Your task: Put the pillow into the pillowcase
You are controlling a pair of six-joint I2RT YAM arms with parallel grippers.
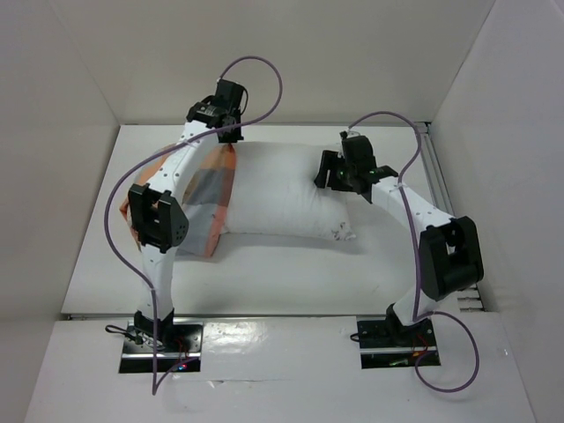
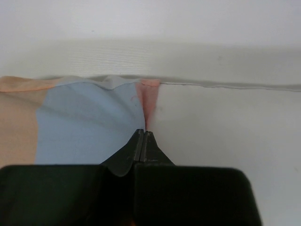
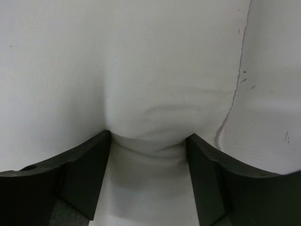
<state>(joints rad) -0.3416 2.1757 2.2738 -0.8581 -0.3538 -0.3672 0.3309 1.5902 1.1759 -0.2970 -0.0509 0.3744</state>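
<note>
Plump white pillow (image 1: 282, 194) lying crosswise in the middle of the counter (image 1: 264, 282), left end tucked a short way into the checked pillowcase (image 1: 216, 189), the greater part bare to the right. Step in hand, by the look of it: drawing the pillowcase further along the pillow.

Left end effector (image 2: 143, 133) clenched at the far edge of the pillowcase mouth, a pink-orange pleat of hem (image 2: 149, 94) pinched between the tips. Right end effector (image 3: 148, 141) pressed down on the pillow's upper face toward its right half, jaws apart astride a bulge of stuffing touching both fingers. Firmly gripped or merely straddled: cannot tell.

To do it well: keep the hem pinched and lifted enough to hold the mouth open. Take a deep bite of stuffing on the right, not just the skin. Feed the pillow leftward in short pushes, pulling the hem rightward over it meanwhile. Watch the near edge of the mouth, held by nothing, likely to bunch or fold under.

Inside the pillowcase so far: only the pillow's left end, apparently.
</note>
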